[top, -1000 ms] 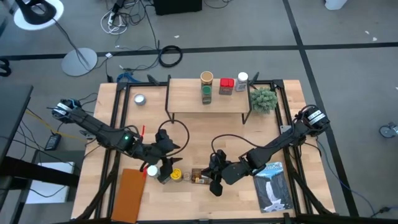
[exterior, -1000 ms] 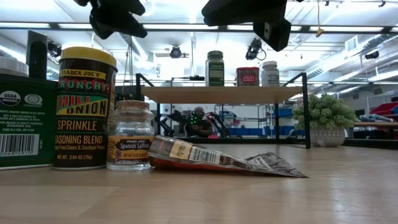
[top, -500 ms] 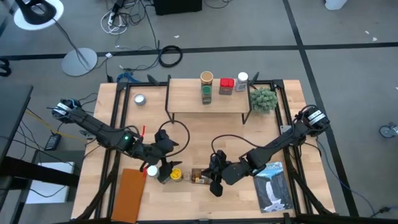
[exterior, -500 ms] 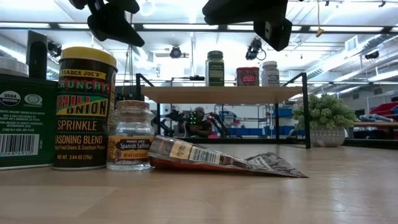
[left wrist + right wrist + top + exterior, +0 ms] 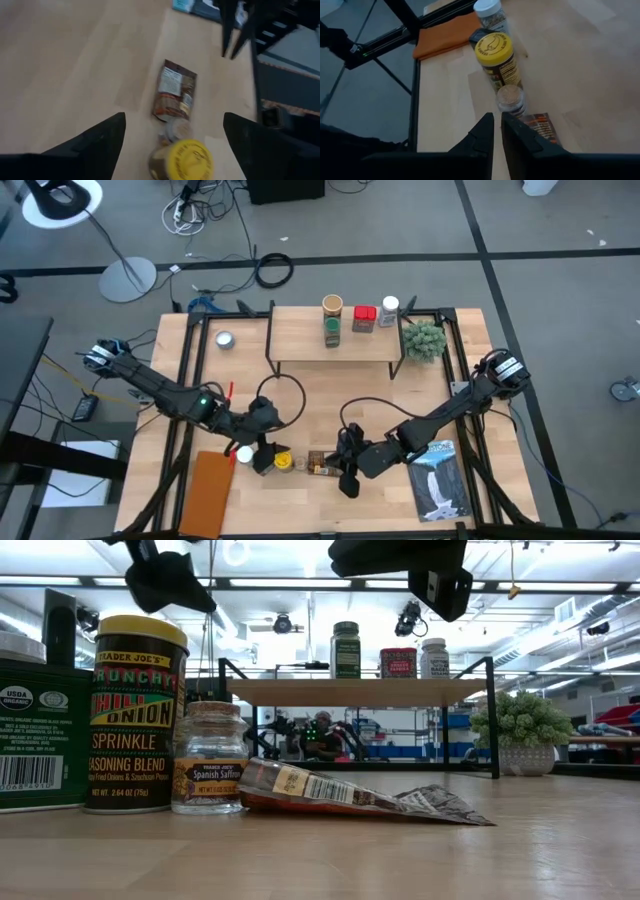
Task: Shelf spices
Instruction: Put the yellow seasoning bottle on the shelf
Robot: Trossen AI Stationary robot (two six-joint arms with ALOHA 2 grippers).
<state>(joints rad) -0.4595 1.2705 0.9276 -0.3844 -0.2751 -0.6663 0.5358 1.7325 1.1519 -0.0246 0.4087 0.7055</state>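
Low view: green tin cut off at frame edge, label partly readable. Left claw spread wide, empty, above the yellow-lidded jar. Beside it one small saffron jar and one flat brown packet on the table. Right claw pressed together, holding nothing, near the packet. Shelf at the table's back carries four spices, possibly more hidden.
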